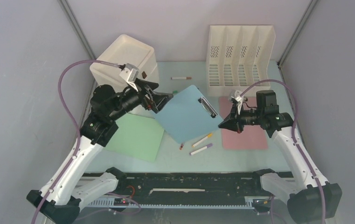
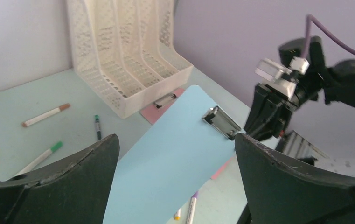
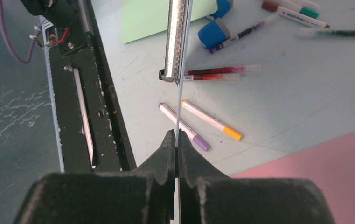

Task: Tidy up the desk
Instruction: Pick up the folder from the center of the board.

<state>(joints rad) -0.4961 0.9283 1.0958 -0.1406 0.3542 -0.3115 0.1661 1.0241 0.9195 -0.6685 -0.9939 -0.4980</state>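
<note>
**Ana:** What holds things on the smooth pale mint-green desk point(image 1: 175, 161)?

**Me:** A cream plastic file rack with holey walls point(image 1: 240, 53) stands at the back right. A cream plastic drawer box point(image 1: 124, 58) stands at the back left. I cannot see inside the box.

**Ana:** And your pincers?

**Me:** My right pincer point(image 3: 176, 140) is pressed together on the thin edge of a flat light-blue clipboard point(image 1: 187, 116). It holds the clipboard up above a purple-capped white pen point(image 1: 201, 149). My left pincer point(image 1: 163, 100) is spread wide at the clipboard's other side.

**Ana:** Where is the desk?

**Me:** Under both my arms. A light-green clipboard and a pink clipboard lie on it. Pale purple walls point(image 1: 26, 70) stand around.
</note>
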